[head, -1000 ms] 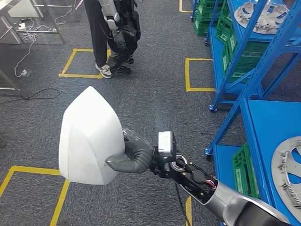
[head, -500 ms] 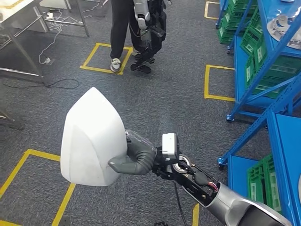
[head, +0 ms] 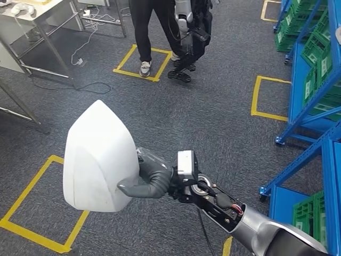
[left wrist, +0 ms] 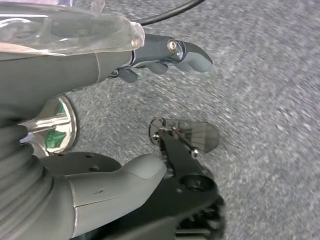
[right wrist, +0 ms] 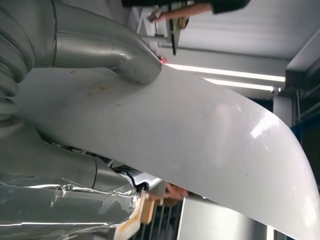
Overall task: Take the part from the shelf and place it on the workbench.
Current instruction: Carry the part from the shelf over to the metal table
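In the head view my right hand [head: 152, 177] grips the part [head: 97, 158], a large white rounded shell, by its right edge and holds it out in front of me above the carpet. The right wrist view shows the thumb [right wrist: 113, 52] pressed on the part's smooth white surface [right wrist: 196, 135], with the other fingers under it. The workbench [head: 38, 16], a metal-legged table, stands at the far left. The blue shelf [head: 309, 101] runs along the right edge. My left hand [left wrist: 75, 75] hangs over the floor, holding nothing, its fingers [left wrist: 173, 50] and thumb apart.
A person in dark trousers [head: 146, 26] stands ahead beside another dark robot [head: 193, 32]. Yellow tape squares [head: 140, 61] mark the grey carpet. Cables [head: 86, 85] trail on the floor near the workbench legs. Green crates [head: 317, 69] sit in the blue shelf.
The camera has turned left: the shelf slides toward the right edge and the workbench comes in at the far left. My right hand still holds the part the same way.
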Available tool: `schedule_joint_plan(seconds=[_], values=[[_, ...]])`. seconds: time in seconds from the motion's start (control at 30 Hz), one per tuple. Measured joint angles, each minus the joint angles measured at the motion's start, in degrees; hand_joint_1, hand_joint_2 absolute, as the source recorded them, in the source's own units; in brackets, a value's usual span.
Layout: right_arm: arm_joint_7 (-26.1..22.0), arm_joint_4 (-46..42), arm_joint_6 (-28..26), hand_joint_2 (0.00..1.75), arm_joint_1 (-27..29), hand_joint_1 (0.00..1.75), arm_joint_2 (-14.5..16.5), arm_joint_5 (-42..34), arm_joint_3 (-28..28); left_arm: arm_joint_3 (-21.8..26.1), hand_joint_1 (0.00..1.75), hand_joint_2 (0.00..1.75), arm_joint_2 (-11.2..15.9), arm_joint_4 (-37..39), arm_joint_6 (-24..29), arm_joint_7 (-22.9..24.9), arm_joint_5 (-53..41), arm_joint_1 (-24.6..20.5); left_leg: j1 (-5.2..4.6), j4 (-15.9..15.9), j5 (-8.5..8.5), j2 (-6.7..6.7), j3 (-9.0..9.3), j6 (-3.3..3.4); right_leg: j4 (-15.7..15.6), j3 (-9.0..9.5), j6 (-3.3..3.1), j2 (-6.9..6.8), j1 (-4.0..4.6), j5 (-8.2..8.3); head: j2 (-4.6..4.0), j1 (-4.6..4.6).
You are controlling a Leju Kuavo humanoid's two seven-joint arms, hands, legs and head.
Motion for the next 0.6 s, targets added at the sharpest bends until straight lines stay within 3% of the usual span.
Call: schedule_joint_plan(seconds=[0.03,0.07,0.13,0.2,0.27,0.33,0.4,0.47,0.5,0.53,0.6], values=[[0.00,0.02,0.00,1.75,-0.01,1.75,0.00,0.00,0.03,0.00,0.00,1.75,0.01,0.00,0.00,0.00,0.00,0.06,0.06,-1.59,1.31,0.21,0.79,-0.07,0.00,0.03,0.04,-0.65,0.00,-0.05,0.00,-0.19],[0.00,0.03,0.00,1.75,-0.02,1.75,0.00,0.00,0.04,0.00,0.00,1.75,0.04,0.00,0.00,0.00,0.00,0.10,0.10,-5.30,3.30,0.74,2.75,-0.06,0.00,0.11,0.12,-1.27,0.00,-0.12,0.00,-0.34],[-0.01,0.03,0.00,1.75,-0.12,1.75,0.00,0.00,0.04,0.00,0.00,1.75,0.05,-0.01,0.00,-0.01,0.00,-0.06,-0.13,-13.83,6.43,3.12,7.23,0.37,0.03,0.32,0.51,-2.34,0.22,-0.37,0.00,-0.58],[-0.05,0.03,0.00,1.75,-0.25,1.75,0.01,0.01,0.04,0.00,0.00,1.75,0.02,-0.02,0.00,-0.02,0.00,-0.28,-0.61,-17.50,7.09,4.20,9.04,1.31,0.05,0.50,1.06,-3.21,0.50,-0.64,0.00,-0.45],[-0.15,0.03,0.08,1.75,-0.32,1.75,0.02,0.01,0.04,0.00,0.00,1.75,0.01,-0.02,0.00,-0.02,0.00,-0.26,-0.75,-17.60,7.06,2.95,9.00,2.26,0.04,0.72,1.74,-3.97,0.55,-0.94,0.00,-0.20],[-0.29,0.04,0.24,1.75,-0.37,1.75,0.02,0.00,0.04,0.00,0.00,1.75,-0.02,-0.02,0.00,-0.01,0.00,-0.14,-0.47,-17.82,7.20,1.80,9.20,3.01,1.94,0.06,2.41,-2.37,0.35,-2.52,0.01,-0.03],[-0.42,0.12,0.38,1.75,-0.29,1.75,0.02,0.00,0.02,0.00,0.00,1.75,-0.07,-0.02,0.00,0.00,0.00,-0.22,-0.30,-17.92,7.29,0.64,9.31,3.58,8.84,-2.99,2.76,0.61,0.17,-6.28,0.00,0.42],[-0.49,0.29,0.49,1.75,0.02,1.75,0.02,0.00,0.02,0.00,0.00,1.75,-0.11,-0.02,0.00,0.01,0.00,-0.25,-0.36,-17.90,7.29,-0.76,9.30,3.81,16.87,-6.77,2.84,1.86,0.18,-9.28,-0.01,0.86],[-0.50,0.39,0.52,1.75,0.18,1.75,0.02,0.00,0.02,0.00,0.00,1.75,-0.13,-0.02,0.00,0.01,0.00,-0.18,-0.39,-17.88,7.29,-1.58,9.34,3.82,18.43,-7.67,2.79,2.03,0.18,-9.22,-0.01,1.00],[-0.51,0.46,0.56,1.75,0.27,1.75,0.02,0.00,0.03,0.00,0.00,1.75,-0.14,-0.02,0.00,0.02,0.00,-0.12,-0.40,-17.87,7.28,-2.44,9.43,3.81,17.54,-7.45,2.66,2.16,0.17,-7.92,0.00,1.16],[-0.55,0.51,0.59,1.75,0.31,1.75,0.02,0.00,0.03,0.00,0.00,1.75,-0.17,-0.02,0.00,0.02,-0.01,-0.06,-0.38,-17.83,7.21,-4.14,9.65,3.72,9.98,-4.44,2.20,3.77,0.15,-3.17,0.00,1.56]])
